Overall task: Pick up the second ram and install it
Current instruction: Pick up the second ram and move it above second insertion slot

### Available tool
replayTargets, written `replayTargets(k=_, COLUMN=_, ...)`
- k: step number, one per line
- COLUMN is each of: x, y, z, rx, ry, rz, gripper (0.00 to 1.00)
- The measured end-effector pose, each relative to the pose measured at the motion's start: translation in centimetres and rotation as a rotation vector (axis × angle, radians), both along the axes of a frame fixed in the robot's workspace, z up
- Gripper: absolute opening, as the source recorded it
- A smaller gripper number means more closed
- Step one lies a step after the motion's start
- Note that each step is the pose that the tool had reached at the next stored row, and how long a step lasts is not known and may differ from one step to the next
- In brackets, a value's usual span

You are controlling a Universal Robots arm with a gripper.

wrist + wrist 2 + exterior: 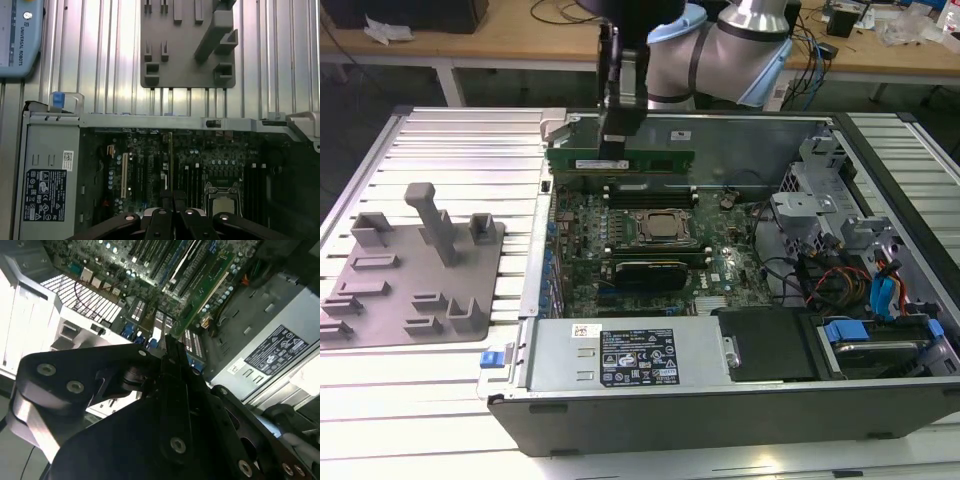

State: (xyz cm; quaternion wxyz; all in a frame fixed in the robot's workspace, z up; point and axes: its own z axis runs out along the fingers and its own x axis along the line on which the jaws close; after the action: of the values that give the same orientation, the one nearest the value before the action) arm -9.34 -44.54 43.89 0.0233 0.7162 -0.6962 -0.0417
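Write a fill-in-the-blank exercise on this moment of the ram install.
1. The pincer is ____ on the ram.
2. The ram's board is coloured ____.
3. The gray fixture lies to the exterior view's ____ of the case.
Missing words: shut; green; left.

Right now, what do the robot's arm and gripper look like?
The arm is silver-grey tubing with rounded joints and pale blue caps. In the exterior view, the gripper has a narrow black-and-grey body. In both wrist views its black link bars carry round silver bolts and taper to slim black fingers.
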Motion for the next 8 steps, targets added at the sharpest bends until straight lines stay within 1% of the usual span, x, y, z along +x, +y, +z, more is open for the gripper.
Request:
replayTargets(k=2, x=1.0, y=0.00, z=-0.01, rx=0.0001, ry=0.0004, rz=0.000, gripper=0.10)
replayTargets(k=6, x=2.3, y=0.00, z=-0.01, rx=0.0000, ry=0.0008, rz=0.000, gripper=0.10)
replayTargets(k=8, x=3.7, y=0.00, z=-0.02, rx=0.0001, ry=0.0013, rz=0.000, gripper=0.10)
